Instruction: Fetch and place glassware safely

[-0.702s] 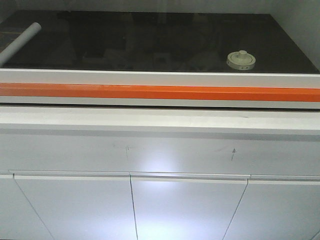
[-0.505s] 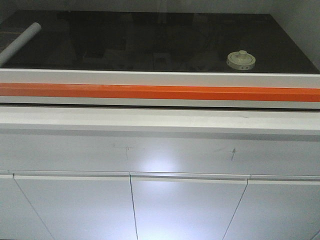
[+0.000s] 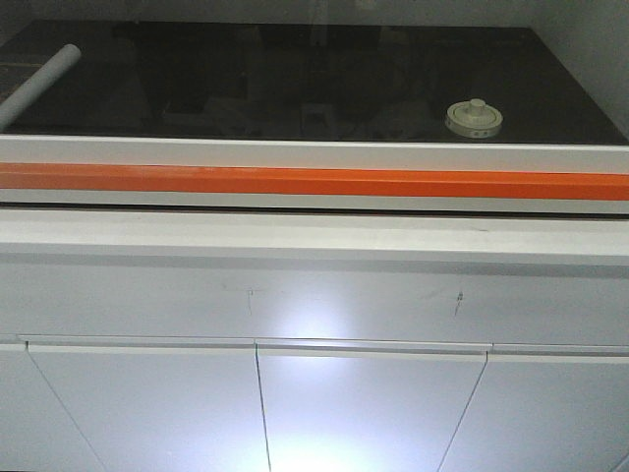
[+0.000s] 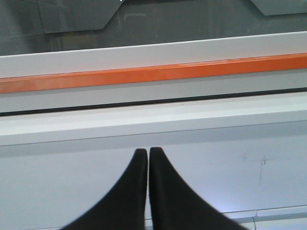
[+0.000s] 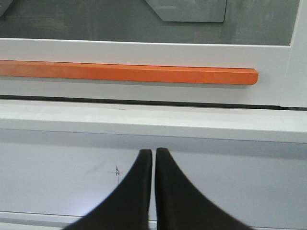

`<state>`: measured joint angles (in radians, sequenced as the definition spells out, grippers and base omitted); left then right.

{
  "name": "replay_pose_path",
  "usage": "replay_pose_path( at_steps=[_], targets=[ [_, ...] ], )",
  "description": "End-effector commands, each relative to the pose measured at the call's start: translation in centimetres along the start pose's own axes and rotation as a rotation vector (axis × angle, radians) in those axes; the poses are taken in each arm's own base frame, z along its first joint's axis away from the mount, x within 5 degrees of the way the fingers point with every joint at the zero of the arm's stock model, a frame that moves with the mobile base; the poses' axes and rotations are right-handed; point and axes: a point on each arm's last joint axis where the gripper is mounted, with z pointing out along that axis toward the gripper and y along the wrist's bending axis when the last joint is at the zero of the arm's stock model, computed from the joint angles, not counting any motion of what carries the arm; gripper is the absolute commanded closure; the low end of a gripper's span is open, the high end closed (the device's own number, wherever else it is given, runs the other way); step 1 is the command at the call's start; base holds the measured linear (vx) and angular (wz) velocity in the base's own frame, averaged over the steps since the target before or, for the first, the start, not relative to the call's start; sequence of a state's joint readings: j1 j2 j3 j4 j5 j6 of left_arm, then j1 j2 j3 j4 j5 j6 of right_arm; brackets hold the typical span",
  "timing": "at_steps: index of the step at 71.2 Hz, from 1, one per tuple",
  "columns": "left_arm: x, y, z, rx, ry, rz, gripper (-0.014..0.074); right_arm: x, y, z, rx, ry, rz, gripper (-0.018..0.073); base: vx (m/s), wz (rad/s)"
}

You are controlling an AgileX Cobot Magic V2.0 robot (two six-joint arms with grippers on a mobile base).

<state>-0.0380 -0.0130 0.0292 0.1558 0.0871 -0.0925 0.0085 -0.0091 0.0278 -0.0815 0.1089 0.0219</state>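
The glassware (image 3: 474, 118), a squat jar with a cream-white knobbed lid, stands on the dark worktop (image 3: 295, 79) at the back right in the front view, behind a glass pane. Neither wrist view shows it. My left gripper (image 4: 147, 152) is shut with nothing between its black fingers, pointing at the white cabinet front below the orange bar (image 4: 153, 73). My right gripper (image 5: 154, 152) is likewise shut and empty, low in front of the same white panel. Neither gripper shows in the front view.
An orange bar (image 3: 314, 181) runs across a white frame in front of the dark worktop. A grey tube (image 3: 37, 87) lies at the far left of the worktop. White cabinet doors (image 3: 256, 408) fill the lower front view.
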Motion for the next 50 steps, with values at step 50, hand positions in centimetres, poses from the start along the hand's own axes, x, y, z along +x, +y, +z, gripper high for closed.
replay_pose_path(
  at_steps=[50],
  targets=[
    [-1.2,-0.2,-0.1,0.015,-0.174,-0.008,0.0603,-2.2,0.1,-0.4,-0.001,-0.289,-0.013,0.0563,0.00,0.00]
  ],
)
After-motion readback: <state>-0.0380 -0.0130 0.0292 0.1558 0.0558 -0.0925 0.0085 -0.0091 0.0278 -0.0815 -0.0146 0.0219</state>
